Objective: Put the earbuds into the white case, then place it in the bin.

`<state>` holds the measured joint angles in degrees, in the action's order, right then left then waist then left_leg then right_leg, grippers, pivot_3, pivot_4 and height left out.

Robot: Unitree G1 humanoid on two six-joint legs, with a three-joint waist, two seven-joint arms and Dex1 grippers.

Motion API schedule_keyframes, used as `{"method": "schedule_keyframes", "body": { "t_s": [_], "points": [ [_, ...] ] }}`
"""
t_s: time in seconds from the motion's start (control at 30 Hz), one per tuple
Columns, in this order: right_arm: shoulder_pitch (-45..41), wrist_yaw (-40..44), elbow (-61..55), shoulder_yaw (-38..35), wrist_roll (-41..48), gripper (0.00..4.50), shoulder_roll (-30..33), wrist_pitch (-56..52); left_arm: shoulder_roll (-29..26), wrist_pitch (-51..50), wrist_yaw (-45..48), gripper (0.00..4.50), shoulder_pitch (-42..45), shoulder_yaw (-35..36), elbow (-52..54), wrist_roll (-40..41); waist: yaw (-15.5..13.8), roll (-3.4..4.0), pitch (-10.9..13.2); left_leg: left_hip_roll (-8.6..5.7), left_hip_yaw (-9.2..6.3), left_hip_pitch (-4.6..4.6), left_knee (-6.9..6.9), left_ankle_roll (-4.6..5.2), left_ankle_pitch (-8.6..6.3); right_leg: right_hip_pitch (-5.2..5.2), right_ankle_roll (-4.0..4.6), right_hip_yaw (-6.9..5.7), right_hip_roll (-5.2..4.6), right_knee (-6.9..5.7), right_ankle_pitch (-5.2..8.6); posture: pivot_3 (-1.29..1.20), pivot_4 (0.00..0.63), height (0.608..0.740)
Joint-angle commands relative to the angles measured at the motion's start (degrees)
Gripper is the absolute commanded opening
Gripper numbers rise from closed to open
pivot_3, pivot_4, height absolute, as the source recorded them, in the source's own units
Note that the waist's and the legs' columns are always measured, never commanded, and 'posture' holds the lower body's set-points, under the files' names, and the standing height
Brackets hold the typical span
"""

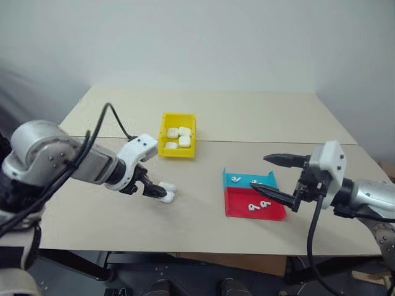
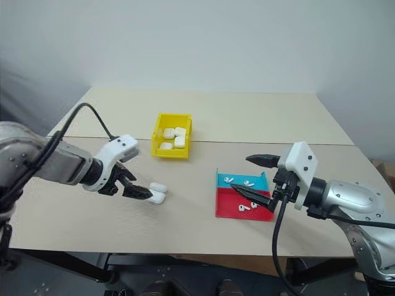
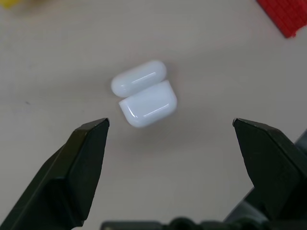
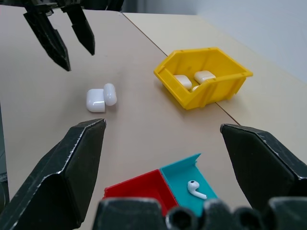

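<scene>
Both of my pincers stand wide open and empty. Left pincer (image 1: 154,190) hangs over the white case (image 1: 168,192), lower left of centre in the head view; right pincer (image 1: 270,179) hovers above the tray (image 1: 270,212), lower right.

Largest to smallest, my worries: the table (image 1: 247,117) is smooth, so a glancing finger could send the case skating off. The yellow bin (image 1: 165,148), upper centre, already holds several cases, so mine may perch on top. That case lies with its lid flipped open; squeezing it badly could snap it shut. The earbuds (image 1: 259,205) in the tray are tiny and may slip away.
</scene>
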<state>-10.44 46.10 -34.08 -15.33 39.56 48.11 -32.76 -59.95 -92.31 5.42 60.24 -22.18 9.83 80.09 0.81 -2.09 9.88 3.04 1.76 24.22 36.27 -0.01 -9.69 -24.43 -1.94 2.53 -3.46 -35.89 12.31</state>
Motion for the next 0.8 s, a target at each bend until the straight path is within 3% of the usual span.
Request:
{"method": "schedule_keyframes", "body": {
  "t_s": [0.03, 0.37, 0.63, 0.8],
  "points": [
    [0.22, -0.91, -2.18, -1.1, 0.52, 4.46, -0.62, 0.95, 0.23, -0.19, -9.93, 4.5, 3.44, -4.75, -5.08, 9.32, -0.07, 0.0, 0.0, 0.0, 0.0, 0.01, 0.0, 0.0, 0.0, 0.0, 0.0, 0.0, 0.0, 0.0, 0.0, 0.0, 0.15, 0.74],
    [0.33, -2.25, -2.86, -0.21, -0.57, 4.46, -1.81, 1.49, 9.94, 4.75, -42.47, 4.5, 12.57, -20.55, -25.21, 32.73, -0.49, -0.01, 0.0, -0.06, -0.01, 0.02, 0.17, 0.0, 0.01, 0.09, -0.02, 0.02, -0.09, -0.01, -0.02, 0.0, 0.15, 0.74],
    [0.46, -2.79, -3.27, 0.42, -1.32, 4.46, -1.93, 1.89, 16.15, 5.32, -50.51, 4.5, 11.55, -20.09, -29.28, 32.91, -0.63, -0.01, 0.01, -0.09, -0.01, 0.06, 0.16, 0.0, 0.01, 0.04, -0.03, 0.03, -0.06, -0.01, -0.05, 0.0, 0.15, 0.74],
    [0.32, -2.76, -2.99, 0.92, -2.39, 4.46, -2.32, 2.44, 20.9, 6.92, -57.48, 4.5, 9.24, -15.97, -32.89, 32.91, -0.97, -0.02, 0.01, -0.13, -0.01, 0.05, 0.19, -0.04, 0.03, 0.08, 0.0, 0.03, -0.09, 0.01, -0.04, 0.0, 0.15, 0.74]
  ]
}}
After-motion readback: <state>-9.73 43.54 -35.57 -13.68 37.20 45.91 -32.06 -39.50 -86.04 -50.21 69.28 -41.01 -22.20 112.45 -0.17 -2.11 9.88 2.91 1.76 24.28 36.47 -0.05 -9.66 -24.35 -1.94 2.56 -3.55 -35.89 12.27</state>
